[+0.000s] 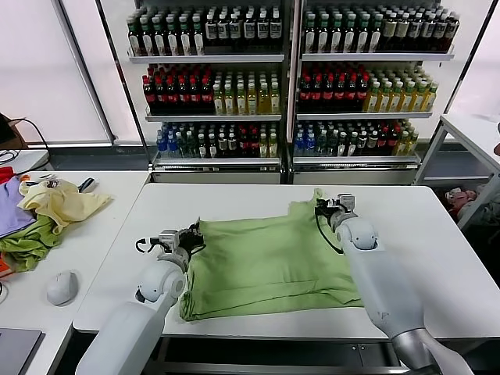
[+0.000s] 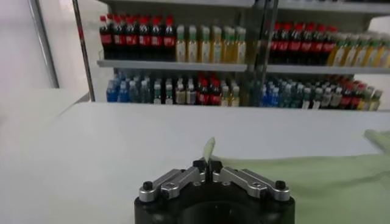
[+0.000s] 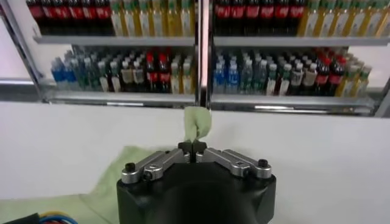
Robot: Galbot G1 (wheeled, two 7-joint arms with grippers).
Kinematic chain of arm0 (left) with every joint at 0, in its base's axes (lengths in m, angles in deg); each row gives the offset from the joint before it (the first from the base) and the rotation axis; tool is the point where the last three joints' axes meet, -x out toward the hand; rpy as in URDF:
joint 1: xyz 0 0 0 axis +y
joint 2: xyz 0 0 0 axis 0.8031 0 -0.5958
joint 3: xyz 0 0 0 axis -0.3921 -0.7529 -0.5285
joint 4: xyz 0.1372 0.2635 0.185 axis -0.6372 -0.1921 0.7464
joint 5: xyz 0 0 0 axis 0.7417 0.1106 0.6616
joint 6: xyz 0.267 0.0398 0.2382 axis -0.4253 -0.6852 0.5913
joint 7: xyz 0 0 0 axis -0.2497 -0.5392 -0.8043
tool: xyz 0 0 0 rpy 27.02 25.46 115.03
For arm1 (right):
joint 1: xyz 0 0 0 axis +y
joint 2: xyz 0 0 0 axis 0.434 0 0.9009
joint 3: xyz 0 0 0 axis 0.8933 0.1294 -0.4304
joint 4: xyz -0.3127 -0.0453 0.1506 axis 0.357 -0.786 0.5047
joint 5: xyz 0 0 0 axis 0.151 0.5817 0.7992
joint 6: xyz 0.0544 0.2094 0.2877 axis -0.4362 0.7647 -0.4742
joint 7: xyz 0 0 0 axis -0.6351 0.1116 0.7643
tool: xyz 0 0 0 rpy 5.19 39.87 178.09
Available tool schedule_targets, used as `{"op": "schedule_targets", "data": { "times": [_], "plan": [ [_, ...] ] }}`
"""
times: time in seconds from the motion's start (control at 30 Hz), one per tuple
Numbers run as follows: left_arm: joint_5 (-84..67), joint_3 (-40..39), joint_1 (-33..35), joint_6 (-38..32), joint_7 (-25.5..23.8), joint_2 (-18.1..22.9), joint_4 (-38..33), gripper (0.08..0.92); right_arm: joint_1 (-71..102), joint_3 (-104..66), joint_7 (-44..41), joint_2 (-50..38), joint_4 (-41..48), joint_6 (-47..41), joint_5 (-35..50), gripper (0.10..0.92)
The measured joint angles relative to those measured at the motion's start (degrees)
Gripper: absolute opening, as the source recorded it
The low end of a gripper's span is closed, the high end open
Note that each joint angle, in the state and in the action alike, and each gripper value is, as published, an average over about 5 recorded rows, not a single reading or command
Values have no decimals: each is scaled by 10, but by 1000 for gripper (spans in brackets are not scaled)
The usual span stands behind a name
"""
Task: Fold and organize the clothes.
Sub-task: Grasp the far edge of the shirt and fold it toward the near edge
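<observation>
Two smooth pale grey robot arms with rounded shells. Each ends in a black gripper, left gripper (image 1: 190,237) and right gripper (image 1: 323,208), with silver metal finger links, black screws and looping black cables at the wrist.

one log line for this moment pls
step: fold shirt | left gripper: shut on green shirt left edge | right gripper: shut on shirt far right corner | shirt: far edge lifted, near part on white table
</observation>
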Motion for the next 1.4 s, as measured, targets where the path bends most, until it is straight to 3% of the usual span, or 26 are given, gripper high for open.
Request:
{"op": "schedule_targets", "data": {
  "times": [0.6,1.13,1.27,1.4],
  "plan": [
    [-9,38,113,4,-15,-21,-156,101,201,-84,9,-73,-245,-8,16,119],
    [31,47,207,27,-31,-38,-203,110,319,-116,22,-64,-308,-31,-16,119],
    [45,47,217,35,-30,-37,-208,188,331,-116,20,-58,-313,-39,-28,136],
    [60,48,225,40,-30,-36,-212,308,344,-117,18,-54,-322,-41,-44,235]
  ]
}}
